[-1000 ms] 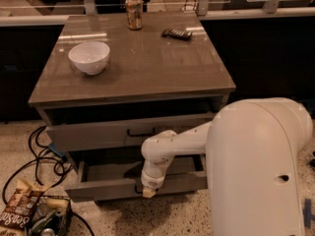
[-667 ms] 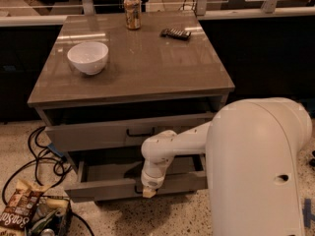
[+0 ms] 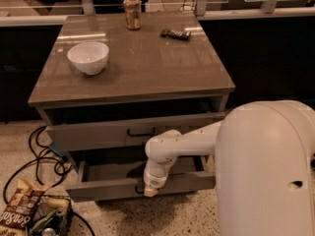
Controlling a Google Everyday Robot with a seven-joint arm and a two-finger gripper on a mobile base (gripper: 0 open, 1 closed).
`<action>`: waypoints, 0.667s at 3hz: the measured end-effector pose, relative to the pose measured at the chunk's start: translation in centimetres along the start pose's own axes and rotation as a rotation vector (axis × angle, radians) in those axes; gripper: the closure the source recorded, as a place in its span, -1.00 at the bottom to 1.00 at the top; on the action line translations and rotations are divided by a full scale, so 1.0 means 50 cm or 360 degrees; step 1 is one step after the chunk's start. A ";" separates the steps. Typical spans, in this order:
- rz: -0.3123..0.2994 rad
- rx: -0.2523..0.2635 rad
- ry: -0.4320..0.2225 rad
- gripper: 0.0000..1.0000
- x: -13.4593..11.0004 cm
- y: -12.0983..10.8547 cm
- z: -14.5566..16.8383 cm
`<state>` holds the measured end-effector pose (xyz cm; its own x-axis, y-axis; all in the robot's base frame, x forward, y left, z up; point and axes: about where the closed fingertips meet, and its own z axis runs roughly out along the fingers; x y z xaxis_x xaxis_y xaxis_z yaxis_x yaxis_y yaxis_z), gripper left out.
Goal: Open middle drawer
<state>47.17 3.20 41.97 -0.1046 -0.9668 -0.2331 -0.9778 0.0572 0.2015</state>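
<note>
**Middle drawer stands open, tool at its front**

Camera view: The white robot body point(image 3: 266, 171) fills the lower right and hides the right end of the cabinet. The arm point(image 3: 184, 142) reaches from it to the left and bends down. The tool point(image 3: 150, 191) is at the front panel of the middle drawer point(image 3: 103, 189), near the centre, where it covers the handle. Whether the tool is wide, narrow or holding the handle, I cannot tell. The part of the cabinet under this drawer is in shadow and hard to make out.

The middle drawer is grey and flat-fronted. It stands well out from the cabinet, low, near the floor. Inside it shows a grey bottom with the arm's shadow on it. Above it is the top drawer point(image 3: 93, 134), with a dark bar handle point(image 3: 140, 132); it stands out a little, and a dark gap is behind its front.

On the counter point(image 3: 147, 77) a white bowl point(image 3: 88, 57) stands at the left, open side up. A can point(image 3: 132, 12) is upright at the far edge, and a small dark flat thing point(image 3: 175, 33) lies to its right.

On the floor at the left are black cables point(image 3: 42, 154) and a printed bag point(image 3: 19, 209), partly cut off by the edge.
</note>
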 end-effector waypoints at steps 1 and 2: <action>0.0000 0.0000 0.0000 1.00 0.000 0.000 0.001; 0.0028 0.0036 -0.0001 1.00 0.015 0.030 -0.013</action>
<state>45.76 2.41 42.70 -0.1218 -0.9655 -0.2300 -0.9797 0.0799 0.1838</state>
